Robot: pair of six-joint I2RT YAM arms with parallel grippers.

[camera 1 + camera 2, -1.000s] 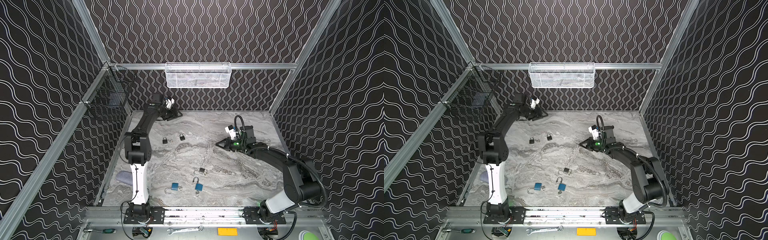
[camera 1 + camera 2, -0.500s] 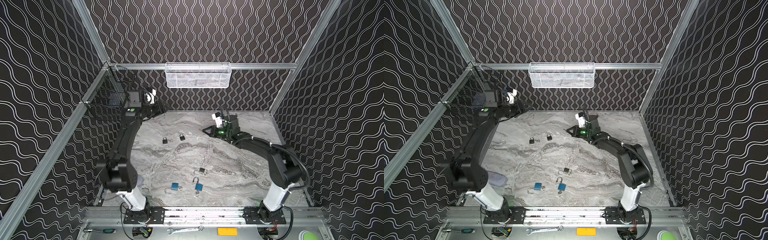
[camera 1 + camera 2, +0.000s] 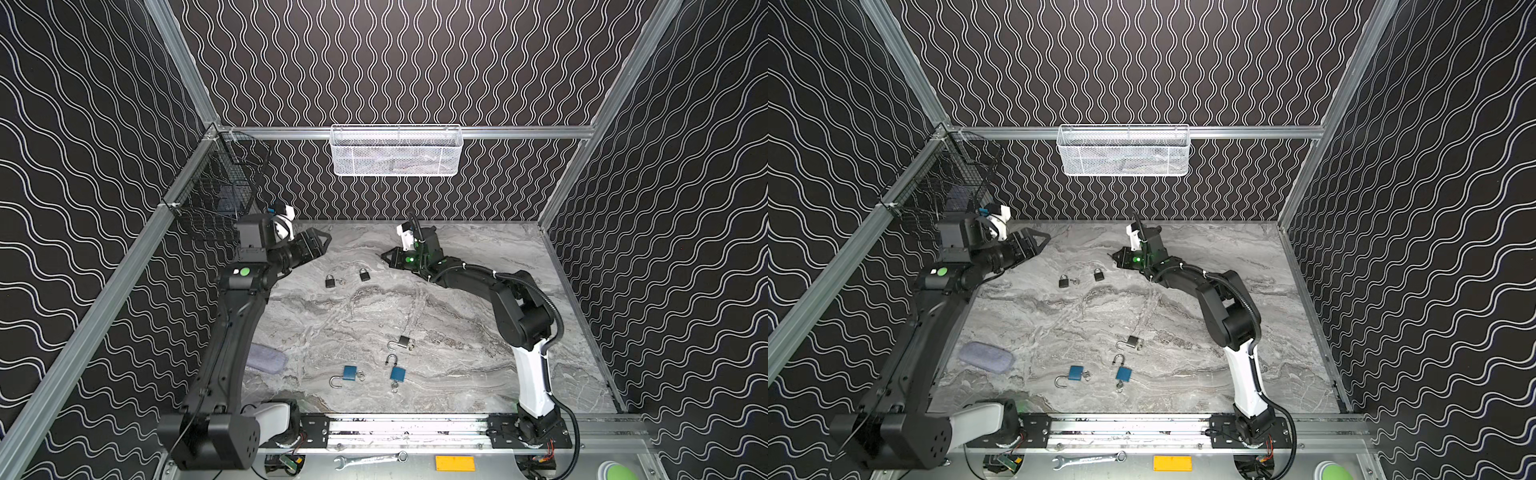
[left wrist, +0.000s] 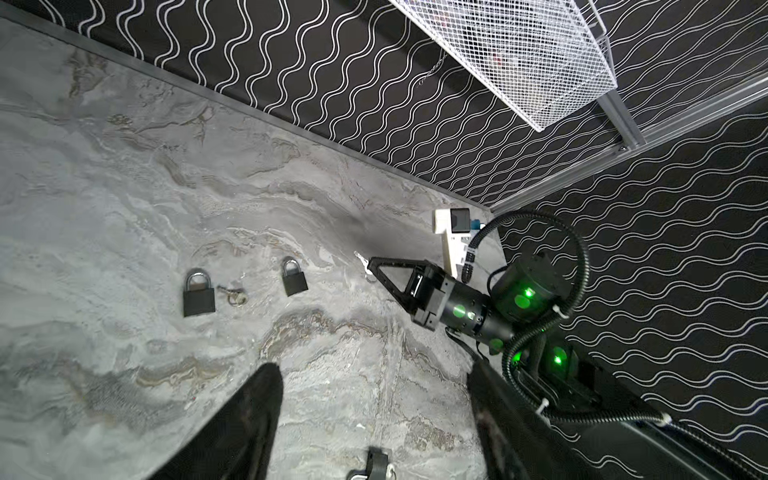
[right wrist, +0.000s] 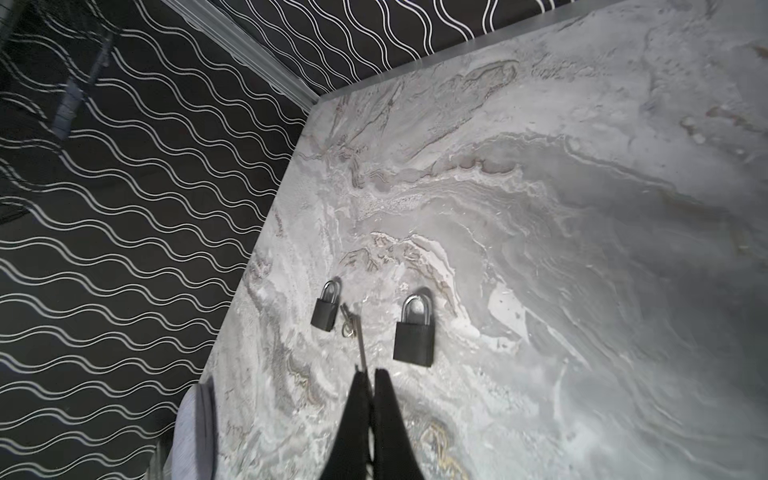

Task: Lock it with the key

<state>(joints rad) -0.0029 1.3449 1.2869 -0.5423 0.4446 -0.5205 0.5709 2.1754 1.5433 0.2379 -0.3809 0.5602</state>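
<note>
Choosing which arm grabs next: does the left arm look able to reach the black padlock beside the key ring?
Probably yes: the left gripper hangs open near the black padlock, bare table between them, the right gripper off to one side.

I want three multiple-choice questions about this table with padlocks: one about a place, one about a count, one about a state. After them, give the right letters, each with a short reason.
1. Where on the table does the grey cloth lie?
A) far right corner B) left edge C) middle
2. How many blue padlocks lie there?
A) one B) two C) four
3. How do the shackles of the two black padlocks at the back stand?
A) both closed B) both open C) one open

Key: 1 B, it lies by the left border in both top views; 2 B, a pair lies near the front; 3 A, the right wrist view shows both loops seated in their bodies.
</note>
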